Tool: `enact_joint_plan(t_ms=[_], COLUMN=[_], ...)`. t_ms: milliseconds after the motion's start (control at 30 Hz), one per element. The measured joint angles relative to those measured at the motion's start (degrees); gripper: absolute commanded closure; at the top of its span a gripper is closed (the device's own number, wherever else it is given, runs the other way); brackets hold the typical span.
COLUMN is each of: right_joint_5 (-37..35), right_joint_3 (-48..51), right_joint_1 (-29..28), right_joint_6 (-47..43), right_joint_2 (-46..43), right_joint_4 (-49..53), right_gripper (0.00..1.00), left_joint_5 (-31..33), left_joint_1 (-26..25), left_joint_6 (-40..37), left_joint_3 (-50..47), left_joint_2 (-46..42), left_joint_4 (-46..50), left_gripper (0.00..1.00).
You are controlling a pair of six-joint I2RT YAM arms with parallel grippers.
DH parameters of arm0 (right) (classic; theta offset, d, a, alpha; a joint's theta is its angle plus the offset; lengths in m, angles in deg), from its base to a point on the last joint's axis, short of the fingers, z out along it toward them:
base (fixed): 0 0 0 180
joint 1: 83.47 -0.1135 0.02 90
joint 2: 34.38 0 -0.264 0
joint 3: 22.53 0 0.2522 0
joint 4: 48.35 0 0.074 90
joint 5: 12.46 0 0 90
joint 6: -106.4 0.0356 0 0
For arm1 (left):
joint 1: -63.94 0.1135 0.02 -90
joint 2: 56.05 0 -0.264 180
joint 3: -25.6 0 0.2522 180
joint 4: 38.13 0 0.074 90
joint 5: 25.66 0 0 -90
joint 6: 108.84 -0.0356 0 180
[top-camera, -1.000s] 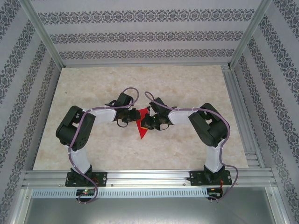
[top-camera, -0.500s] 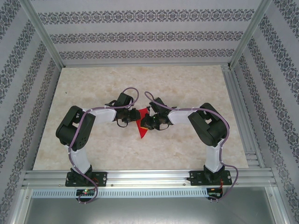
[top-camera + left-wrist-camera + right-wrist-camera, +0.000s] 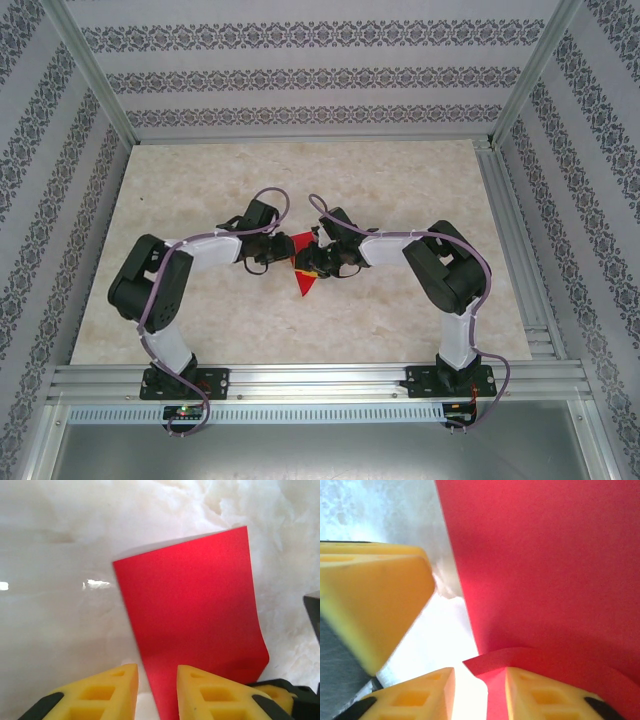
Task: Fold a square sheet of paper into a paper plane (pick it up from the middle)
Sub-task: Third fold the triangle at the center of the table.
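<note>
The red paper plane (image 3: 303, 281) lies on the marble table (image 3: 200, 180) between the two grippers, its tip pointing toward the arm bases. My left gripper (image 3: 283, 262) sits at its left side. In the left wrist view the left gripper (image 3: 157, 672) has its yellow fingers (image 3: 107, 690) slightly apart, and the edge of the paper plane (image 3: 195, 615) runs into the gap. My right gripper (image 3: 311, 265) is on the right. In the right wrist view the right gripper (image 3: 480, 675) stands open, with a raised flap of the paper plane (image 3: 545, 570) between its fingertips.
Aluminium rails (image 3: 320, 380) run along the table's near edge and its right side (image 3: 510, 250). Patterned walls enclose the back and both sides. Bare marble stretches behind and beside the arms. A left finger (image 3: 370, 600) shows close by in the right wrist view.
The right gripper has opened and let go of the paper. The left arm's elbow has swung outward to the left and lower. The paper plane stays where it was.
</note>
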Motion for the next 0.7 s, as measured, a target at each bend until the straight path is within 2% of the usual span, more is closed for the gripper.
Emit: enact_joint_plan(t_ms=[100,267,633,700], right_joint_5=[0.15,-0.85,-2.43,-2.43], right_joint_3=[0.00,0.13,0.48,0.48], right_joint_1=[0.00,0.02,0.02,0.02], right_joint_6=[0.00,-0.22,-0.46,-0.46], right_joint_2=[-0.02,0.11,0.17,0.17], right_joint_4=[-0.17,0.02,0.83,0.85], right_gripper=[0.64,0.81,0.99,1.00], left_joint_5=[0.46,0.17,-3.78,-4.74], left_joint_1=[0.90,1.22,0.26,-0.48], left_joint_6=[0.17,0.17,0.15,0.17], left_joint_3=[-0.96,-2.03,-3.17,-3.17], left_joint_2=[-2.84,-4.66,-4.59,-4.15], left_joint_4=[0.46,0.85,0.92,0.63], left_gripper=[0.71,0.73,0.82,0.84])
